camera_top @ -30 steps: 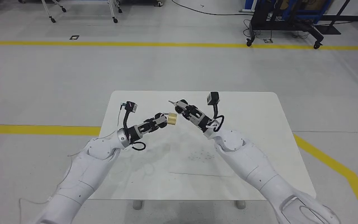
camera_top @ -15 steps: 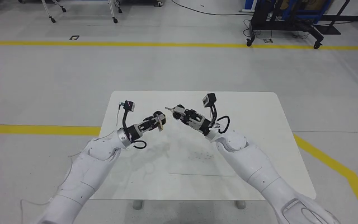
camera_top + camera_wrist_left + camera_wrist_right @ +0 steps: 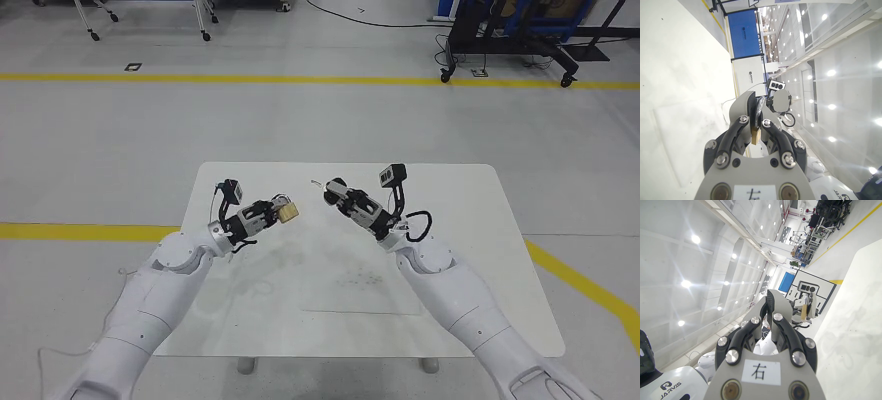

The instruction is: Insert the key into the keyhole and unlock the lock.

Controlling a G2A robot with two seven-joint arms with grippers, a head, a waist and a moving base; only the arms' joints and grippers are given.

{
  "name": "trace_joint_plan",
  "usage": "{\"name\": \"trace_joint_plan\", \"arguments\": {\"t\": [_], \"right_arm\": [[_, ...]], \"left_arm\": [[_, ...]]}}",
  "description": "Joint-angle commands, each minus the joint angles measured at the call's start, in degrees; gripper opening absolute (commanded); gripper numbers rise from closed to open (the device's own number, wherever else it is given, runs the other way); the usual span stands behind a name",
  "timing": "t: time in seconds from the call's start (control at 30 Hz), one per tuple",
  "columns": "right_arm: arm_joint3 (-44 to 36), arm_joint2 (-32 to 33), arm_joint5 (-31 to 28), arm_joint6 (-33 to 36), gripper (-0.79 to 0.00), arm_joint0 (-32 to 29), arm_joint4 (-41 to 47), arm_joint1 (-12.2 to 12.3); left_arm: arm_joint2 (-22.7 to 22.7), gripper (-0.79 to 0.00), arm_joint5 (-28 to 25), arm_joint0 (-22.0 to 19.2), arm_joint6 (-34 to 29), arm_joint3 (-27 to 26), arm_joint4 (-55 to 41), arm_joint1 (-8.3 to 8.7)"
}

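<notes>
**White table on a grey floor: padlock and key both held in the air, not joined**

Left gripper point(image 3: 756, 103): grey fingers with black ribbed pads are pressed onto the curved silver shackle of a small square brass padlock point(image 3: 755, 136). The brass body sits out beyond the fingertips, away from the wrist.

Right gripper point(image 3: 770, 297): its black textured pads are pressed together, pinching a thin silver metal key point(image 3: 317, 183). The blade sticks out past the fingertips.

Relation, top view: the two grippers face each other above the far half of the table, tips near but apart. A plain gap lies between key and padlock, with no contact. The key sits a little farther from the robot than the padlock. The keyhole is too small to make out, so I cannot tell which way it faces.

Surface: matte white rectangular table with rounded corners point(image 3: 450, 260), faintly scuffed near the middle.

Surroundings: smooth pale grey floor point(image 3: 120, 140) crossed by a yellow painted line point(image 3: 300, 78).
</notes>
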Motion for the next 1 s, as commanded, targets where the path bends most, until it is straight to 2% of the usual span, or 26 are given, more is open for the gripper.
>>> {"name": "trace_joint_plan", "arguments": {"t": [0.0,0.17,0.33,0.4,0.43,0.53,0.63,0.97], "right_arm": [[0.03,-0.04,0.01,0.05,-0.785,0.03,0.02,-0.01],[0.03,-0.04,0.01,0.05,-0.785,0.03,0.02,-0.01],[-0.85,0.72,1.58,-0.08,-0.785,-0.63,-1.24,0.24],[-1.09,2.52,1.23,-1.18,-0.785,-1.28,-6.04,0.87],[-1.38,3.46,0.25,-2.79,-0.785,-1.74,-11.54,1.31],[-4.35,6.62,-2.37,-5.84,-0.785,-4.88,-23.25,2.61],[-8.04,10.21,-2.65,-8.54,-0.785,-8.17,-27.68,3.58],[-8.04,10.21,-2.65,-8.54,-0.785,-8.17,-27.68,3.58]], "left_arm": [[0.0,-0.785,-0.17,0.06,0.32,-0.07,0.15,0.01],[-0.06,-0.785,0.98,0.57,1.9,-0.65,0.83,-0.02],[-0.21,-0.785,9.34,0.46,2.67,-0.47,0.45,-0.16],[0.41,-0.785,14.15,0.13,0.4,0.1,-0.78,-0.37],[0.43,-0.785,16.17,-0.55,-0.78,0.42,-1.77,-0.49],[1.02,-0.785,18.43,-1.75,-4.58,1.35,-3.26,-0.89],[1.38,-0.785,16.65,-2.52,-6.51,1.76,-2.51,-1.15],[1.38,-0.785,16.65,-2.52,-6.51,1.76,-2.51,-1.15]]}}
